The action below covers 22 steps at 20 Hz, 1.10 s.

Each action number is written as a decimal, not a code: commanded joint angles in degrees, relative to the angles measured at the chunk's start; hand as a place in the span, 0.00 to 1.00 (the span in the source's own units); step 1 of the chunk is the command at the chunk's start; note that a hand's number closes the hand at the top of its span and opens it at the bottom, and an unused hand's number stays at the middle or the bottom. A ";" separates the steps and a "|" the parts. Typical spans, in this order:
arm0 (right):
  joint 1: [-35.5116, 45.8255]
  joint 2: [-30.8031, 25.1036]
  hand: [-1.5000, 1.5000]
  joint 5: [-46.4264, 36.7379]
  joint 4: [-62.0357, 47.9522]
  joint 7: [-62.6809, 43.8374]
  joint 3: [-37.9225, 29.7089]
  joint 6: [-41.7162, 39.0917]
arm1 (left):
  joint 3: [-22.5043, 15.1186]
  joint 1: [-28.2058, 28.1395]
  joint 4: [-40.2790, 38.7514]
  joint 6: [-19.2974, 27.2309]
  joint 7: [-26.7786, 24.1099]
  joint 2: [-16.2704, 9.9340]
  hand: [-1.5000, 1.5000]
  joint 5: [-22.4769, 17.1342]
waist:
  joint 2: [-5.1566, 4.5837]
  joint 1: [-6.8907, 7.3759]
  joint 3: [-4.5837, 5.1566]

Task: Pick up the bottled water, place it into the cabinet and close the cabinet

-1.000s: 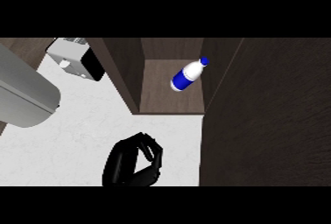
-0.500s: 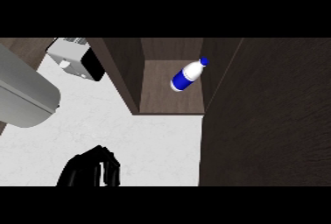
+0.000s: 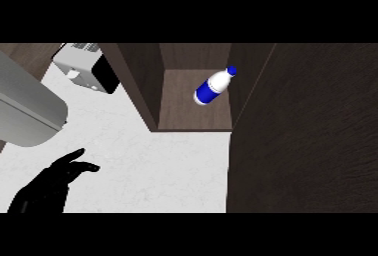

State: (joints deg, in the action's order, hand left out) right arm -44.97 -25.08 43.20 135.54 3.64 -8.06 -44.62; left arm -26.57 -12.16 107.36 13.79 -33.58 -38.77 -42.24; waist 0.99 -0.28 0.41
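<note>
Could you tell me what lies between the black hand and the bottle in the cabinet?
In the head view, only white counter and the cabinet's front edge separate the hand from the bottle.

White marbled counter, dark wood panelling at right, white toaster at upper left.

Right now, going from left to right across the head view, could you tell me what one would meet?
Grey rounded object → black hand → white toaster → bottled water inside the cabinet → open cabinet door.
</note>
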 commanded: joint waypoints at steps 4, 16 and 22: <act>1.26 -1.93 1.00 -8.07 17.88 -5.56 3.46 2.57 | 6.56 -4.70 2.70 -2.98 -0.78 -5.38 0.00 -3.59 | 0.30 1.17 0.34; 14.21 -5.18 1.00 -10.71 15.67 -11.66 15.03 4.68 | 12.79 -11.60 3.92 -9.63 -1.16 -10.46 0.00 -9.27 | 1.07 2.59 0.82; 20.72 -4.87 1.00 -11.18 13.15 -15.79 20.73 9.65 | 15.86 -14.70 3.65 -12.03 -0.96 -12.64 0.00 -11.67 | 1.31 2.71 0.96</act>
State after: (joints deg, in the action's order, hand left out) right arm -26.10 -29.66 39.79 135.25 -6.85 11.24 -39.87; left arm -12.28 -24.86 111.32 3.21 -34.66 -50.27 -52.47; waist 2.15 2.45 1.27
